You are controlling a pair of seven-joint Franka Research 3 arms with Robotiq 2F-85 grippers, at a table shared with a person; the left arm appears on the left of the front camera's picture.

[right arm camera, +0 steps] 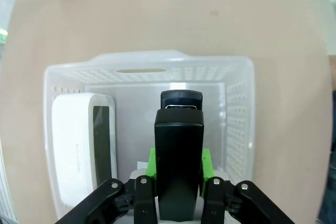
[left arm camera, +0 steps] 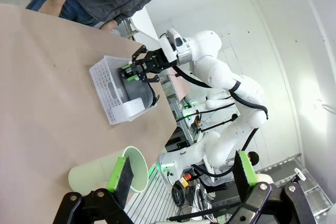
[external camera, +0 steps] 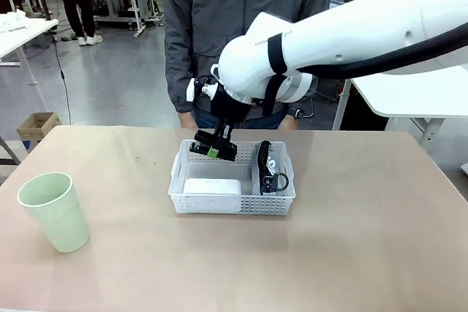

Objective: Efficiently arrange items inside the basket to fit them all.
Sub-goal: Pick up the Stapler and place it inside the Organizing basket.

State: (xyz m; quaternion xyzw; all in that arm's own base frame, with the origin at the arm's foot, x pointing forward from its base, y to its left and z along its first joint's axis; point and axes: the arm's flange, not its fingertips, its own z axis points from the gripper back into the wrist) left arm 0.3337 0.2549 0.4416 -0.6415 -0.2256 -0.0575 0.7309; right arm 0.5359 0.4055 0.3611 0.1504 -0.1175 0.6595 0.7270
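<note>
We note the right claw (right arm camera: 178, 163) clamped across the stapler (right arm camera: 178, 129), holding it over the bare floor of the basket (external camera: 178, 173). It hangs beside the block (external camera: 212, 186), with the pouch (external camera: 272, 169) at the right end, while the left claw (left arm camera: 182, 174) stands open near the cup (external camera: 53, 210), upright on the worktop (external camera: 351, 253) well apart from the basket. We judge the stapler stiff, dense and smooth-shelled, best pinched mid-body as here, and the cup light and thin-walled, best taken gently around its body. The claw's pads hide part of the stapler's middle, and the pouch shows mostly above the basket's front wall, its print unreadable.
</note>
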